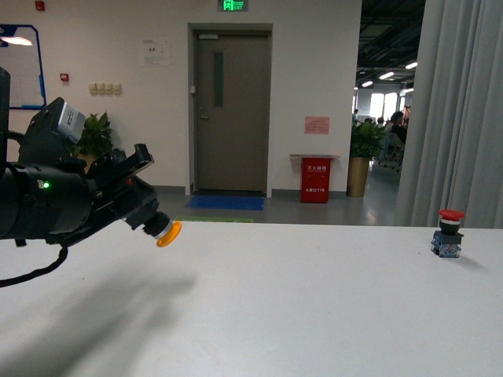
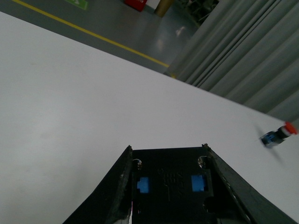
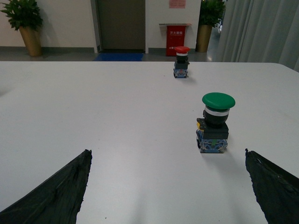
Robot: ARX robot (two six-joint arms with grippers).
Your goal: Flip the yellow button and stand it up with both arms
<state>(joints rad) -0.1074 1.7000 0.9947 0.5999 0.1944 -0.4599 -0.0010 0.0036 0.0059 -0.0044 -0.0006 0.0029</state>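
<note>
The left gripper (image 1: 144, 203) is gripping the yellow button (image 1: 166, 232) by its body, cap tilted downward, in the air over the desk's (image 1: 314, 298) left side. The right gripper (image 3: 167, 156) is gaping wide, empty. The flip seems underway; next, the right gripper likely needs to receive the button.

The button (image 1: 167, 231) aloft over the left of the table (image 1: 275, 314), another switch (image 1: 449, 234) upright at far right

Left gripper (image 1: 141, 206) clamped shut, its arm (image 1: 47, 196) raised; right gripper (image 3: 167, 186) spread wide.
</note>
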